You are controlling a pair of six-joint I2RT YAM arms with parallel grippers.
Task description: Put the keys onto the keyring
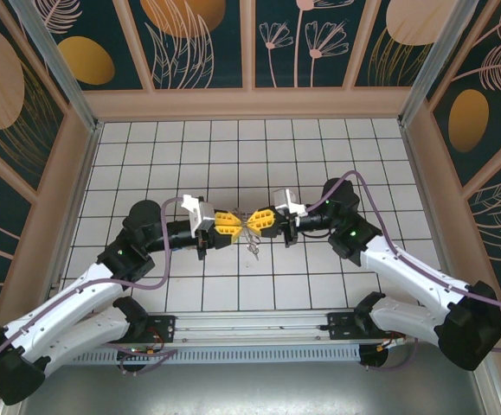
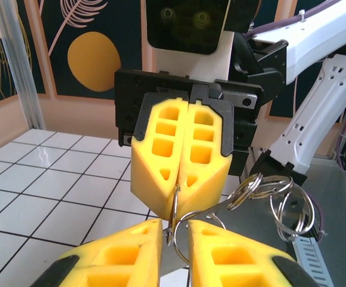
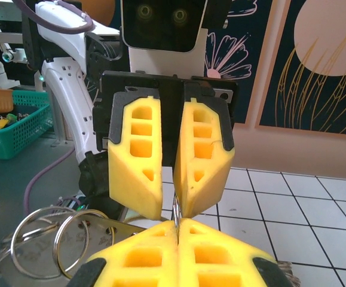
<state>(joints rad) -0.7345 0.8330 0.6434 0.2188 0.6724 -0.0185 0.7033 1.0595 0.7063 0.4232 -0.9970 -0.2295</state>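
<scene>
"How do the two arms look?"

"The left arm [image 1: 77,304] and the right arm [image 1: 414,281] have white shells on the long parts, and the joints and bases are black. A purple cable [image 1: 350,174] goes along each arm. A small green light [image 1: 122,252] is on a black joint."

"And the grippers?"

"The left gripper [image 1: 240,225] and the right gripper [image 1: 254,222] have thick yellow fingers [image 3: 134,182] with square hollow cells. The fingers sit on black brackets [image 2: 244,98] with small screws, under a black and white camera block [image 3: 161,27]."
</scene>
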